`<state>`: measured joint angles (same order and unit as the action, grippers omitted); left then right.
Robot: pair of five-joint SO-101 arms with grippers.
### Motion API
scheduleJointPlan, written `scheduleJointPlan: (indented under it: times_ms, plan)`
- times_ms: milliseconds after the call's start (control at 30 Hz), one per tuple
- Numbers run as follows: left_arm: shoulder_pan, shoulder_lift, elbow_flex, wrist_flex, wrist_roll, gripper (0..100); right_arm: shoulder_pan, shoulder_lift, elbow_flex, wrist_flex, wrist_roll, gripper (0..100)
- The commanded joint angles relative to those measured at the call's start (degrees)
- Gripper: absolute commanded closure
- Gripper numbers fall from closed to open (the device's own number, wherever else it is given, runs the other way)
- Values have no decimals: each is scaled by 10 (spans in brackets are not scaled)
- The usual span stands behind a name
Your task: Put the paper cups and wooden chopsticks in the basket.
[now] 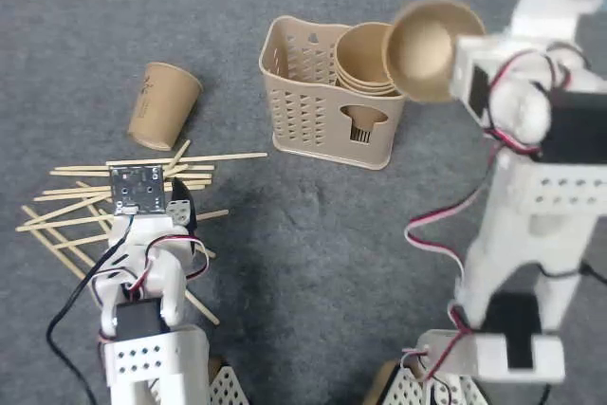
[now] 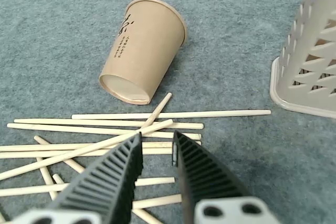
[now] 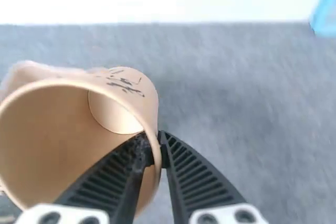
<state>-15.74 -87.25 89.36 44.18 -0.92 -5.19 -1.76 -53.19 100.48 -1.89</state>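
Note:
A beige slotted basket (image 1: pixel 313 92) stands at the middle back with several paper cups (image 1: pixel 363 56) nested inside it. My right gripper (image 1: pixel 457 65) is shut on the rim of another paper cup (image 1: pixel 429 48), held tilted in the air over the basket's right end; the right wrist view shows its fingers (image 3: pixel 156 142) pinching the cup's wall (image 3: pixel 68 129). At the left, one paper cup (image 1: pixel 163 106) lies on its side. Wooden chopsticks (image 1: pixel 114 182) lie scattered below it. My left gripper (image 2: pixel 156 142) hovers just over the chopsticks (image 2: pixel 168 114), slightly open and holding nothing.
Grey felt covers the table. The lying cup (image 2: pixel 143 51) rests just beyond the chopsticks, and the basket's corner (image 2: pixel 310 61) stands off to the side of it. Bare felt lies between the chopstick pile and the basket. Red and black cables hang from both arms.

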Motion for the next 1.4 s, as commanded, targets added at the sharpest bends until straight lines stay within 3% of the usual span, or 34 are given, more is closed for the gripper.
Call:
scheduleJointPlan:
  times_ms: [0, 267, 500, 833, 1067, 1233, 1367]
  plan:
    - [-4, -7, -2, -15, -5, 913, -37, 44, -118, 20, -9, 992]
    - [-4, -7, -2, -15, -5, 913, -53, 146, -157, 7, -5, 992]
    - [0, -7, -2, -15, -5, 913, -55, 150, -155, 27, 4, 992]
    - [0, -7, -2, -15, -5, 913, -52, 118, -27, 24, 39, 983]
    - [1, -7, -2, -16, -5, 913, -59, 87, -92, 22, -4, 707]
    - [-2, -7, -2, -16, -5, 913, -67, 29, -166, 26, -18, 734]
    - [-3, -7, -2, -16, -5, 913, -90, -47, -72, 27, -12, 797]
